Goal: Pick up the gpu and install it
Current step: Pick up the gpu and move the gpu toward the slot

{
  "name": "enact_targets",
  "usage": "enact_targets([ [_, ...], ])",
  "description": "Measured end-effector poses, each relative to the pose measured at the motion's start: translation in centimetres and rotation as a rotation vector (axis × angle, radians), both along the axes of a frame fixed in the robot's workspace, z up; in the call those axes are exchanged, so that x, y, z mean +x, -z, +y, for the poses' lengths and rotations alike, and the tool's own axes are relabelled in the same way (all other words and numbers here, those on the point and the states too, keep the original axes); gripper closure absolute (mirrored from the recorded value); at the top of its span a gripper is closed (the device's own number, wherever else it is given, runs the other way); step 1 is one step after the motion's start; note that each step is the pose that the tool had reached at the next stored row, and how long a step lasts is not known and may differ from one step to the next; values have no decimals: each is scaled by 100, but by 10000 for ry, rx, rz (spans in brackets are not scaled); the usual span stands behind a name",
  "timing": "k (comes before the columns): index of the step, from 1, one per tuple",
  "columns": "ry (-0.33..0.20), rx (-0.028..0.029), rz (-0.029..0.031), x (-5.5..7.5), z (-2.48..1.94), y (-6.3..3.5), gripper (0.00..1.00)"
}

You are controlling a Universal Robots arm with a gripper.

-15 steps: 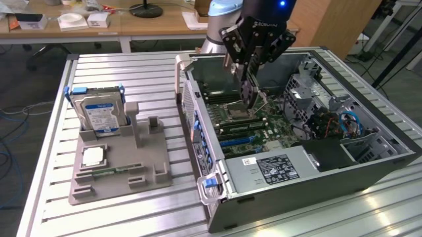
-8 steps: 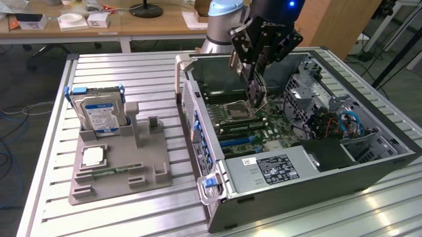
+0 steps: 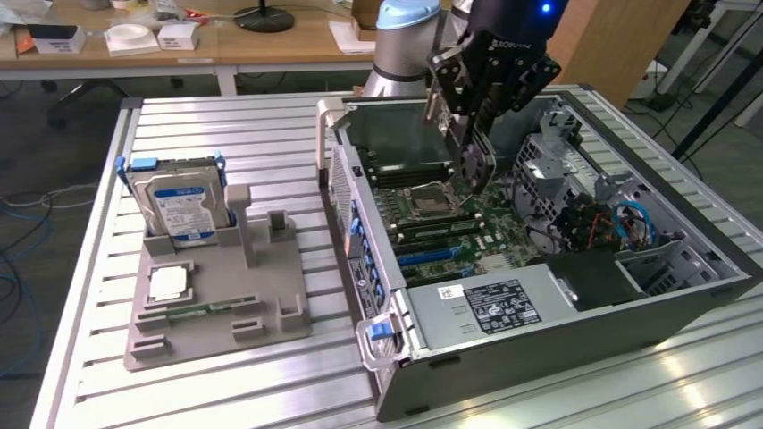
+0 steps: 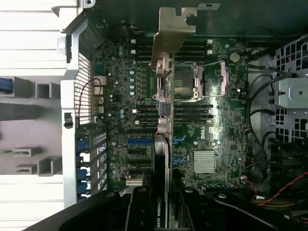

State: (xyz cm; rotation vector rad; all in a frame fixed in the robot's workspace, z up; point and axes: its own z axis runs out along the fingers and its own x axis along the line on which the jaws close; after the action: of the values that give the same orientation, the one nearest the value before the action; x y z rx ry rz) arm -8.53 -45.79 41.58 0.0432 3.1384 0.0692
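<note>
The gpu (image 3: 470, 159) is a thin dark card hanging edge-down over the open computer case (image 3: 394, 295), above the motherboard (image 3: 459, 228). My gripper (image 3: 467, 116) is shut on its upper edge. In the wrist view the gpu (image 4: 163, 120) is seen edge-on, with its silver bracket (image 4: 169, 33) at the far end. The black fingers (image 4: 139, 211) clamp it from both sides, and the gripper (image 4: 162, 214) sits over the motherboard (image 4: 216, 120) and its slots. The card floats clear of the board, not seated in any slot.
A grey holder (image 3: 214, 304) on the slatted metal table (image 3: 179, 116) stands at the exterior view's left, carrying a silver hard drive (image 3: 179, 204) upright and a green memory stick (image 3: 213, 310) lying flat. Case walls, drive cages (image 3: 560, 152) and cables (image 3: 626, 223) surround the motherboard.
</note>
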Motion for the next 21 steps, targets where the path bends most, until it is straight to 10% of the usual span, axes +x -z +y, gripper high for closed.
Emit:
enact_targets([
  [21,-77,0,0,302,0,2,74],
])
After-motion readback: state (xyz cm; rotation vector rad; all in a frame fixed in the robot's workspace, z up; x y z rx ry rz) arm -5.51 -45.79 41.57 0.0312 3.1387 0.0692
